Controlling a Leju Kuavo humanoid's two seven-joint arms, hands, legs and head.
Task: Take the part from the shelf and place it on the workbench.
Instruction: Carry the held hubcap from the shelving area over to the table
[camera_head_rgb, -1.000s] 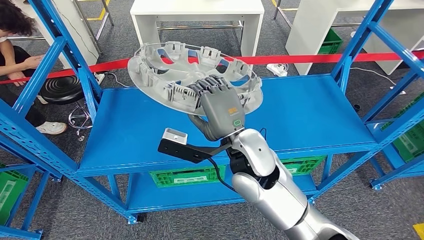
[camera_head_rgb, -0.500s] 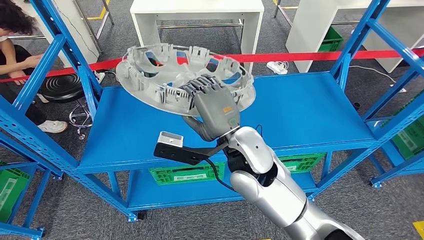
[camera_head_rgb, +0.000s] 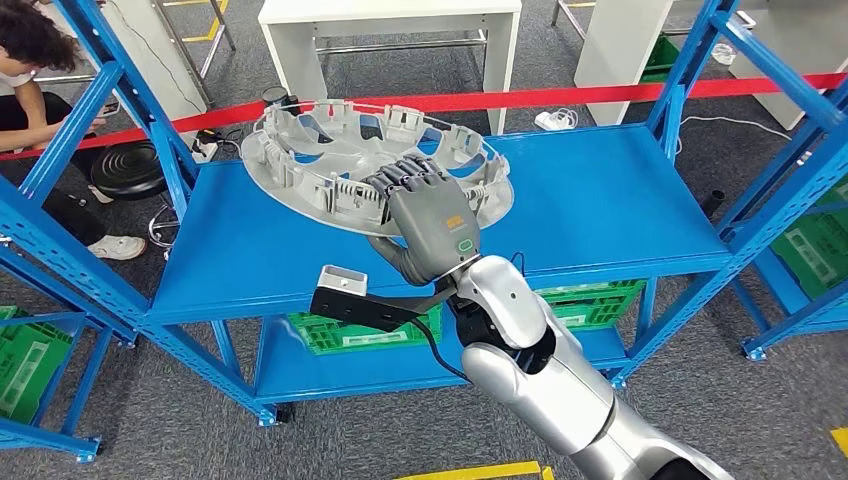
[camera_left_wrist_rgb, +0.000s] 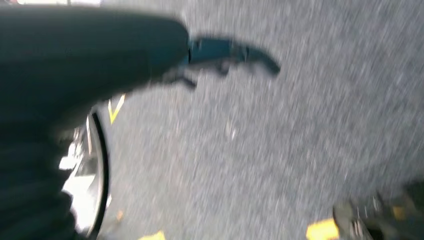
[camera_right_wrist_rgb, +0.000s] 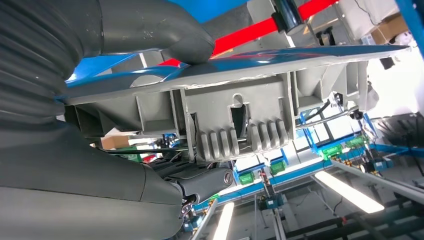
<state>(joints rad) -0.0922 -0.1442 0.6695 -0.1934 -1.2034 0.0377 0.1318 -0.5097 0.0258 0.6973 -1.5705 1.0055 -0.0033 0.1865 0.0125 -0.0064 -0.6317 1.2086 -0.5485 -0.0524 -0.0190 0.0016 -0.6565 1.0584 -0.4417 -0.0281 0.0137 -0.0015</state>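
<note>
the right hand (camera_head_rgb: 432, 228) sat just right of the middle of the head view, its silver arm rising from the lower right corner. it gripped the part (camera_head_rgb: 330, 160), a big round grey plastic wheel cover, by the near edge of its rim: the dark fingers (camera_head_rgb: 405, 177) curled over the ribbed rim from above and the thumb sat underneath. the part spread out from the hand toward the upper left of the frame, tilted, its hollow ribbed side facing up, and it was held clear above the blue shelf (camera_head_rgb: 600, 210), with the shelf's board showing beneath and around it.

in the right wrist view the thick grey thumb (camera_right_wrist_rgb: 165, 30) pressed flat on the smooth face of the part (camera_right_wrist_rgb: 235, 107), while the clips and ribs of the rim stood in the centre of that picture and a darker finger (camera_right_wrist_rgb: 200, 181) closed on it from the other side.

a red barrier tape (camera_head_rgb: 640, 95) ran across the top of the head view behind the shelf, and a white table (camera_head_rgb: 390, 15) stood beyond it at top centre. a person (camera_head_rgb: 40, 90) crouched at the upper left edge beside a black stool (camera_head_rgb: 128, 170).

the left wrist view was blurred, over grey floor (camera_left_wrist_rgb: 300, 125); i couldn't tell whether the left hand (camera_left_wrist_rgb: 75, 65) was released or clenched.
</note>
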